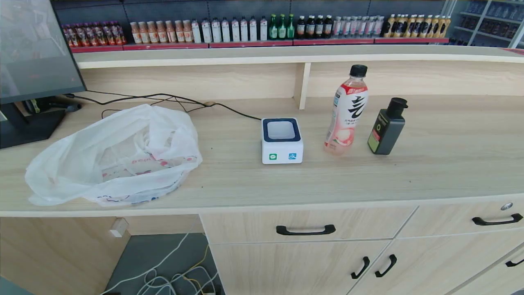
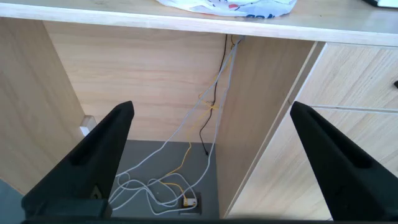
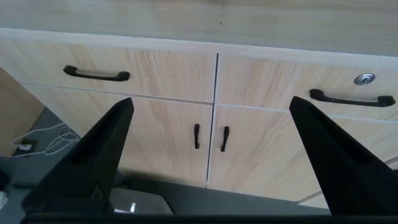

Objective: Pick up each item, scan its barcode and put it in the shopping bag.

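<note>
Wood worktop [image 1: 245, 180] before drink shelves [image 1: 254, 43] | bag [image 1: 118, 155] lay open at its left | scanner [image 1: 282, 141] mid-worktop | pink bottle [image 1: 347, 110] and dark bottle [image 1: 387, 127] stood upright right of it, near each other | left end effector [image 2: 211, 124] gaped wide, empty, above worktop level, facing cables [image 2: 168, 180] | right end effector [image 3: 211, 124] wide, empty, facing drawers [image 3: 143, 74]

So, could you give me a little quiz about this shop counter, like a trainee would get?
1. True or false: the pink drink bottle lies inside the shopping bag.
2. What sits between that bag and that bottle? A) a monitor B) the white scanner C) a basket
3. Fill in: the left hand and right hand are both ____ (open or shut).
Key: 1 false, it stands on the counter; 2 B; 3 open.
</note>
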